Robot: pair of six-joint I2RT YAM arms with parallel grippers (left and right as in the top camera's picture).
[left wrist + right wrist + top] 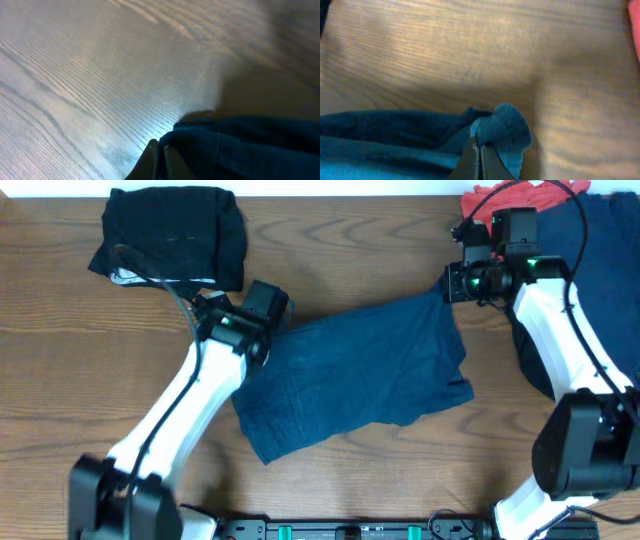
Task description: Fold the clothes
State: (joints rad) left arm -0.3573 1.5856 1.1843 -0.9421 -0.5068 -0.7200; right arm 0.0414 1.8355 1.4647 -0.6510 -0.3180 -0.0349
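Observation:
A large navy blue trouser-like garment [355, 375] lies folded across the middle of the wooden table. My left gripper [268, 330] is shut on its far left corner, seen in the left wrist view [160, 147] pinching dark cloth [240, 145]. My right gripper [447, 288] is shut on its far right corner; in the right wrist view [479, 145] the fingers pinch a bunched blue fold [505, 125]. A black garment [175, 235] lies at the far left. A coral red garment [520, 198] lies at the far right.
Another navy garment [600, 250] lies under the right arm at the right edge. Bare wooden table [100, 380] surrounds the folded garment. A black rail runs along the table's front edge [350, 530].

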